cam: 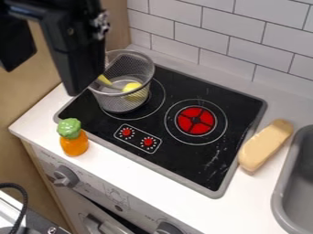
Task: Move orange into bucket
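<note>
White counter [122, 172], orange toy [74, 144], parted pincer [94, 66] above it

1. A flat black cooktop with a grey rim [235, 119] is set into a smooth white table [134, 178]; pale scuffs mark its glossy surface.
2. Behind the cooktop stands a wall of white rectangular tiles [235, 27], laid in staggered rows with dark grout lines.
3. Left of the cooktop is a plain tan panel [24, 87], upright beside the table.
4. Right of the cooktop, a rounded grey sink basin [299, 173] sits in the table.
5. Below the cooktop's front edge is a light grey appliance front [113, 194] with grey knobs [65, 176].
</note>
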`<state>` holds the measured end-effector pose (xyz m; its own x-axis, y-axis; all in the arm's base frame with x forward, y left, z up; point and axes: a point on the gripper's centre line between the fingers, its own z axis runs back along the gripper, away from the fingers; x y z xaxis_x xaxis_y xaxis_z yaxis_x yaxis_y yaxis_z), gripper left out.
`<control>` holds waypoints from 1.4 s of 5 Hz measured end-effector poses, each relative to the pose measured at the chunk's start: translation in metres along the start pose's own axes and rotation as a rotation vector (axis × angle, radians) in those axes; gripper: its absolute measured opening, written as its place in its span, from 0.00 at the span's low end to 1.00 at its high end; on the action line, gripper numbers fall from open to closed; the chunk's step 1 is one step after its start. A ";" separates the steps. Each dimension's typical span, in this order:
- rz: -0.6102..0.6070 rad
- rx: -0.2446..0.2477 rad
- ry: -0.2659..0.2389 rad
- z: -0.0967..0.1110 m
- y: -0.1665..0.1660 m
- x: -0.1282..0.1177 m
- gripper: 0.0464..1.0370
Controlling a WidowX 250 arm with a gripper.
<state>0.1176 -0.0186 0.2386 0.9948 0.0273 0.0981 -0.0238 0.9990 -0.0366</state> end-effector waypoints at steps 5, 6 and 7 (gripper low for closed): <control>-0.301 0.059 -0.017 -0.091 0.075 0.075 0.96; -0.318 0.082 -0.053 -0.107 0.089 0.074 0.96; -0.313 0.110 -0.087 -0.124 0.096 0.072 0.96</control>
<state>0.1995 0.0750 0.1192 0.9437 -0.2826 0.1721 0.2655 0.9571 0.1158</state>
